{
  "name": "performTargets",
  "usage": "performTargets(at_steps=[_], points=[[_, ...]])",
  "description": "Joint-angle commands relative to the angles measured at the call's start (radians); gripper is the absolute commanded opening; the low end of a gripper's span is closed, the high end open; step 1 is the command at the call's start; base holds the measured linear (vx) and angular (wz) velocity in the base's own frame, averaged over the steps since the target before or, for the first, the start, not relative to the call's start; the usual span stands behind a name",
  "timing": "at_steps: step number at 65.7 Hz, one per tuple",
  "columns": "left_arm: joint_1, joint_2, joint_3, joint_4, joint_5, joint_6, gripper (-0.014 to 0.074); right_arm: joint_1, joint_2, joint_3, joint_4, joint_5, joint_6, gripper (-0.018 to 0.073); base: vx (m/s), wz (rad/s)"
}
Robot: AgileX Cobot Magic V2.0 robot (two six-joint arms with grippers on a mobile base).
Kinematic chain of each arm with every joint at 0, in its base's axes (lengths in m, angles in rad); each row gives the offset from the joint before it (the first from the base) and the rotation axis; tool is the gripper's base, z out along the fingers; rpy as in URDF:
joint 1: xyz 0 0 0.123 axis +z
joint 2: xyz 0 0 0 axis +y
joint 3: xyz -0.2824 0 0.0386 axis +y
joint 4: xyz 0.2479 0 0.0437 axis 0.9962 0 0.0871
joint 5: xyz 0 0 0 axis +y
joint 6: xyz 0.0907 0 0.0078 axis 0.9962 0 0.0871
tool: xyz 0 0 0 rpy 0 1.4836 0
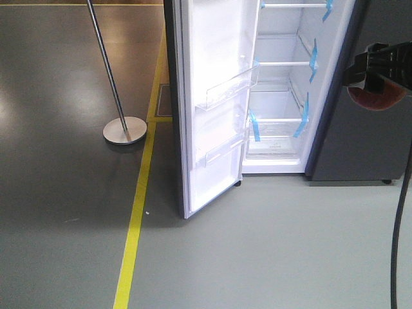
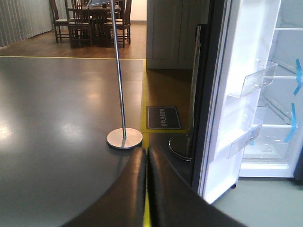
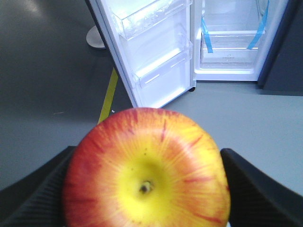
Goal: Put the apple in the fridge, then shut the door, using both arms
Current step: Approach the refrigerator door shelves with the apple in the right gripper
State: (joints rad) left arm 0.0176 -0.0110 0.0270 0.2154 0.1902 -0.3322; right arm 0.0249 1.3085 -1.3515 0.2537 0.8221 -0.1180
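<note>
In the front view, the fridge (image 1: 280,106) stands open. Its door (image 1: 212,109) is swung wide to the left, so the white shelves can be reached. At the right edge, the right gripper (image 1: 378,71) holds the apple (image 1: 375,98) in the air, in front of the dark outer panel and well apart from the opening. It is probably carried at this height so it can go straight onto a middle shelf. A stanchion pole (image 1: 106,64) stands beyond the door, across a yellow line (image 1: 135,219).

In the left wrist view, the left gripper (image 2: 147,189) has its jaws pressed together with nothing between them. It sits low and faces the door's outer edge. That side suits a later push to shut the door, so it seems to be waiting there.

In the right wrist view, the apple fills the lower frame with its yellow centre towards the camera. The black fingers (image 3: 258,189) press on both flanks, spread only as wide as the fruit. Beyond it are the door bins (image 3: 161,66) and a bottom drawer (image 3: 232,47) flanked by blue tape strips (image 3: 206,38).
</note>
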Motion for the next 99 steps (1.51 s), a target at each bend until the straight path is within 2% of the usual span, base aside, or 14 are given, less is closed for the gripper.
performTargets(at_steps=[1, 99], points=[[0.0, -0.016, 0.015, -0.005, -0.069, -0.005, -0.0007, -0.002, -0.031, -0.032, 0.01, -0.065, -0.01, 0.015, 0.13, 0.04], [0.0, -0.016, 0.015, -0.005, -0.069, -0.005, -0.0007, -0.002, -0.031, -0.032, 0.01, -0.063, -0.01, 0.015, 0.14, -0.02]])
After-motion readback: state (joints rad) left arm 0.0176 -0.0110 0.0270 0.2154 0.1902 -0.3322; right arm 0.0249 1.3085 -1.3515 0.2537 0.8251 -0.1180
